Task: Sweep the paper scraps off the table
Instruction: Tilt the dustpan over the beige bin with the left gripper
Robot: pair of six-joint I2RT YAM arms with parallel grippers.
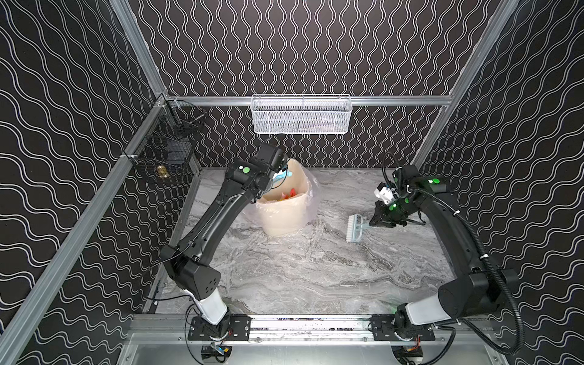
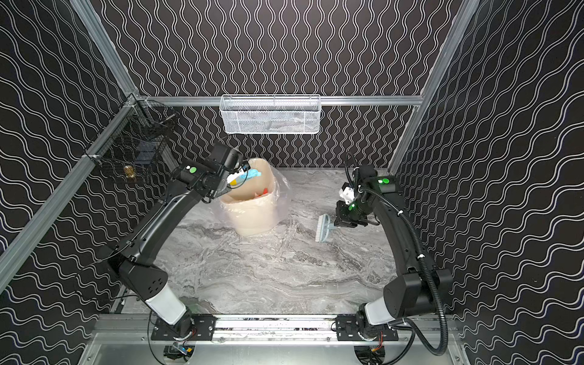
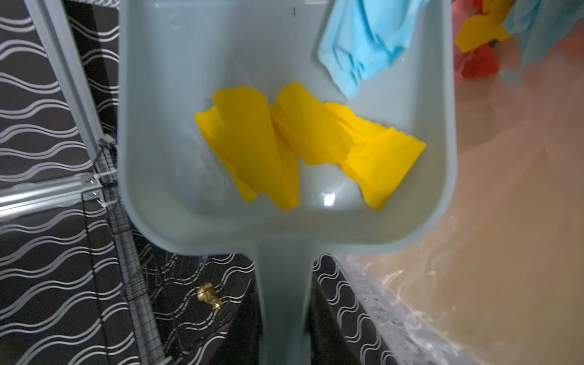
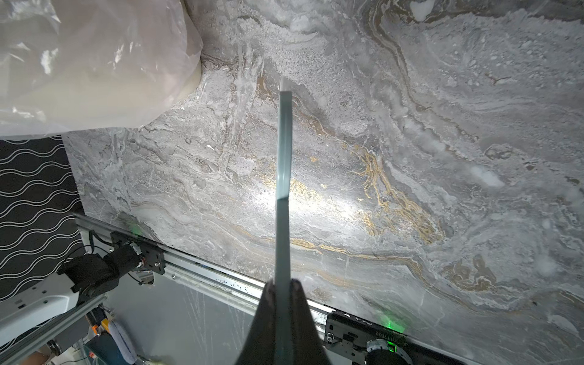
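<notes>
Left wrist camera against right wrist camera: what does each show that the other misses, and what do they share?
Left wrist only: the dustpan holding yellow scraps and a blue scrap. Right wrist only: the brush in the shut right pincer, over the table. Both: the plastic-lined bin and wavy wall.

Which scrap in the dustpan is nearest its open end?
The blue scrap; the yellow scraps lie deeper in the dustpan, toward its handle.
</notes>
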